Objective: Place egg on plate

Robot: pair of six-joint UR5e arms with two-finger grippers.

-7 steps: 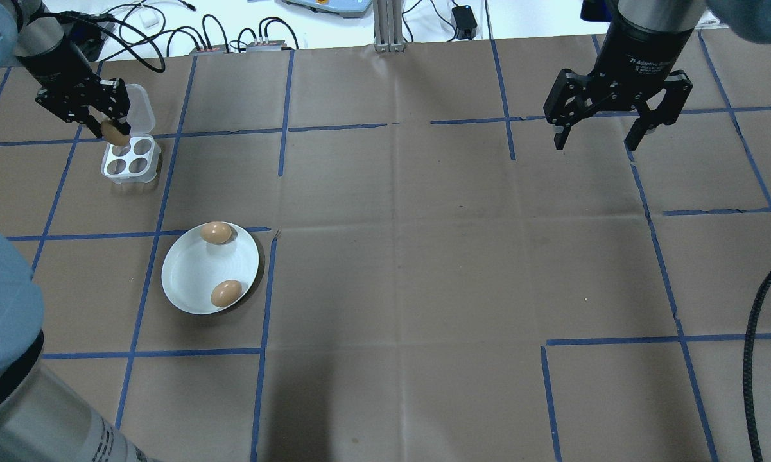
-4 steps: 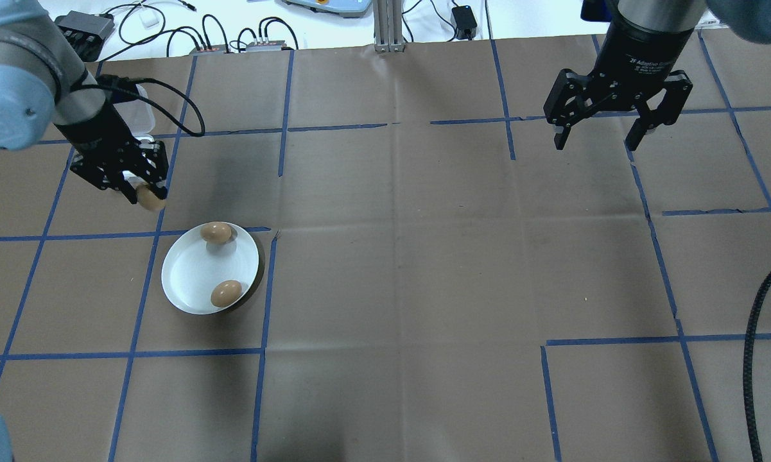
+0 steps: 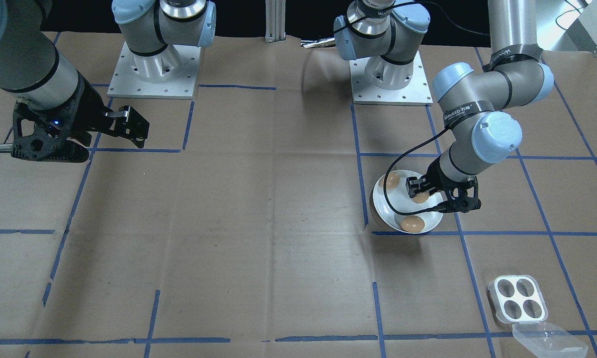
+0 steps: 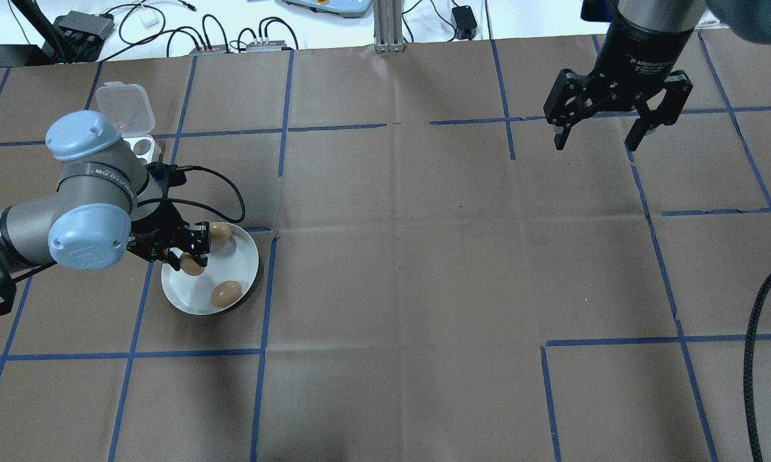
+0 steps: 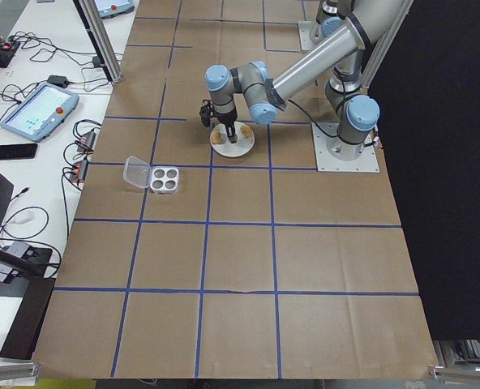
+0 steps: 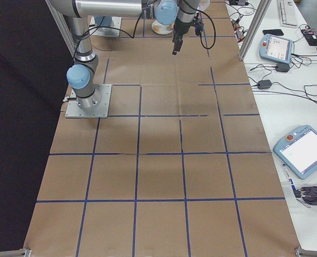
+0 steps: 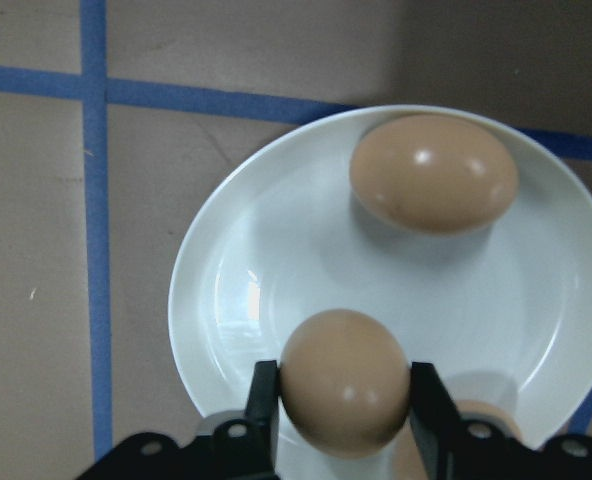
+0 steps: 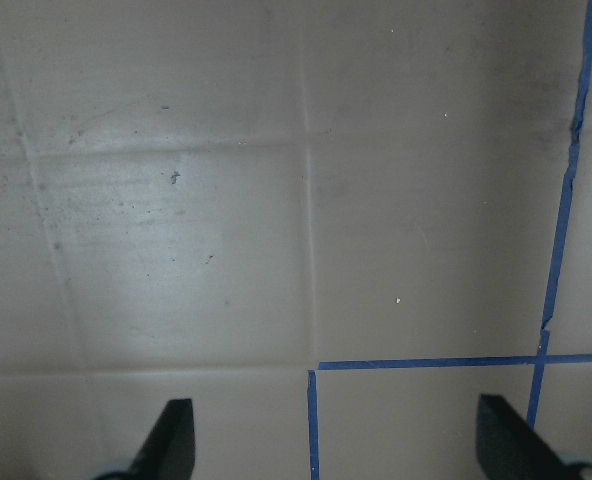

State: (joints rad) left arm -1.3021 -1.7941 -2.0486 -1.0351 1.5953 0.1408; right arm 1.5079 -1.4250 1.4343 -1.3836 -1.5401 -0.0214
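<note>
The round white plate (image 4: 234,260) lies on the brown table at the left, with two brown eggs on it: one at the far rim (image 4: 221,231) and one at the near rim (image 4: 226,293). My left gripper (image 4: 190,258) is low over the plate's left part and is shut on a third egg (image 4: 191,265). The left wrist view shows this held egg (image 7: 344,381) pinched between both fingers above the plate (image 7: 266,270); whether it touches the plate I cannot tell. My right gripper (image 4: 597,142) hangs open and empty at the far right.
The clear four-well egg tray (image 3: 519,298) stands with empty wells and its lid (image 4: 125,109) open, beyond the plate and partly behind my left arm. Cables and boxes lie past the table's far edge. A black cable (image 4: 754,359) hangs at the right.
My left gripper has carried the egg from above the tray toward me and to the right, and lowered it over the plate. The right arm has not moved.
</note>
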